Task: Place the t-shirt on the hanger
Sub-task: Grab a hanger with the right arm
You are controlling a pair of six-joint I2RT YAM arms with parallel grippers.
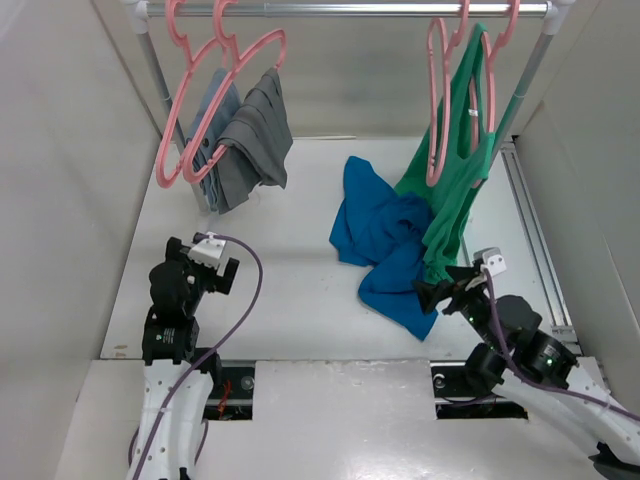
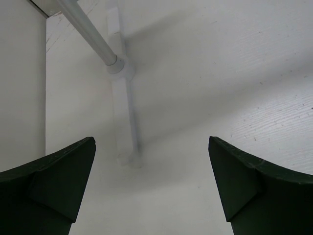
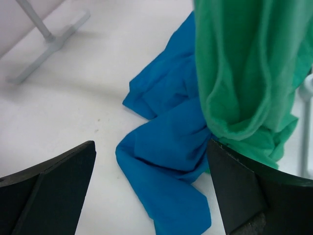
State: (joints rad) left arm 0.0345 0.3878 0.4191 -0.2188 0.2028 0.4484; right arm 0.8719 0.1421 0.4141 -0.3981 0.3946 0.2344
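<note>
The t-shirt [image 1: 385, 240] lies crumpled on the table [image 1: 290, 290], right of centre, its right edge against the hanging green top [image 1: 460, 150]. The right gripper [image 1: 432, 293] sits just beside its near end, jaws spread, nothing held, cloth ahead of the gap. The left gripper [image 2: 151, 147], jaws also spread, is well apart from it.

Robotics test cell, laboratory type. Plain white panels [image 1: 60, 150] enclose a white bench [image 1: 300, 250]. A metal garment rail [image 1: 340, 9] spans the rear.
</note>
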